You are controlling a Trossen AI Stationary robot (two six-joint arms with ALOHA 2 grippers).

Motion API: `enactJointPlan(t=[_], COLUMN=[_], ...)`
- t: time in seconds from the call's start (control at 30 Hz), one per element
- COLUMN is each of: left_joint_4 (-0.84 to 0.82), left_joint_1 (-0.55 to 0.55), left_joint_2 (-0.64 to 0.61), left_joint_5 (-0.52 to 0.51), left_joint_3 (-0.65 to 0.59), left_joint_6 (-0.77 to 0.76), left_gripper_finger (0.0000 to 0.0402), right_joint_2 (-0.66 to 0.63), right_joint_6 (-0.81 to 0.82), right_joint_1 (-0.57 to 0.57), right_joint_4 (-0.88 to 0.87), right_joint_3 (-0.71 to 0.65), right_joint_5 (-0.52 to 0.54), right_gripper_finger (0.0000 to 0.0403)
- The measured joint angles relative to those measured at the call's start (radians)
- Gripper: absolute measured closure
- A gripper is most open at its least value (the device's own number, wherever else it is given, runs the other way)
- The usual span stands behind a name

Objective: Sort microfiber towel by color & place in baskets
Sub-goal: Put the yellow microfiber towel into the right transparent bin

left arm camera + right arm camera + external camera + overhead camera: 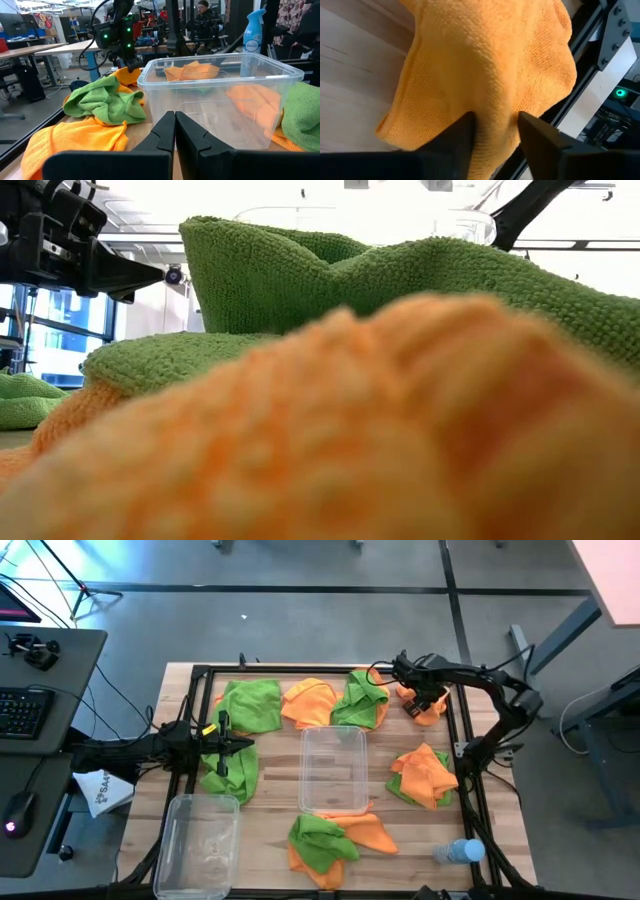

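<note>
Overall: sorting has barely begun; in my judgement nearly all of it is left.
Tabletop (270, 790): wooden, framed by dark rails, carrying every cloth and both bins.
Centre basket (334, 770): clear bin at mid-table, empty in the high view and the left wrist view; the orange seen through its walls lies behind it.
Left basket (198, 840): clear bin at the near left corner, overhanging the tabletop edge; nothing coloured shows inside.
Far-row towels: a green one (250, 705) at far left, an orange one (308, 703) beside it, a green one (360, 700) right of that, all loose on the wood.
Right heap (425, 775): orange over green, near the right rail, unsorted.
Near heap (330, 840): green over orange, just near of the centre basket, unsorted.
Left green towel (230, 772): lies under the left arm's tip.
Right gripper (495, 125): at the far right corner, fingers closing around a fold of an orange towel (485, 65); this towel appears bunched against the rail, and whether it is clear of the wood I cannot tell.
Left gripper (175, 125): at the left side over the green towel, pointing at the centre basket, fingers pressed together with nothing between them.
Spray bottle (458, 853): near right corner, no part of the sorting.
Remaining: every towel yet to be binned by colour.
</note>
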Motion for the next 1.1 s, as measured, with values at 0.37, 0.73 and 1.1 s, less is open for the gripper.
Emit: enactJointPlan(t=[0.37, 0.73, 1.1], left_joint_4=[0.0, 0.0, 0.0], left_joint_1=[0.0, 0.0, 0.0], left_joint_2=[0.0, 0.0, 0.0], left_joint_5=[0.0, 0.0, 0.0], left_joint_3=[0.0, 0.0, 0.0], left_joint_6=[0.0, 0.0, 0.0], left_gripper_finger=[0.0401, 0.0402, 0.0402], right_joint_2=[-0.187, -0.591, -0.791], right_joint_6=[-0.018, 0.075, 0.088], right_joint_1=[0.0, 0.001, 0.001], right_joint_4=[-0.062, -0.192, -0.177], right_joint_3=[0.0, 0.077, 0.272], right_joint_5=[-0.017, -0.043, -0.043], right_gripper_finger=[0.0391, 0.0399, 0.0402])
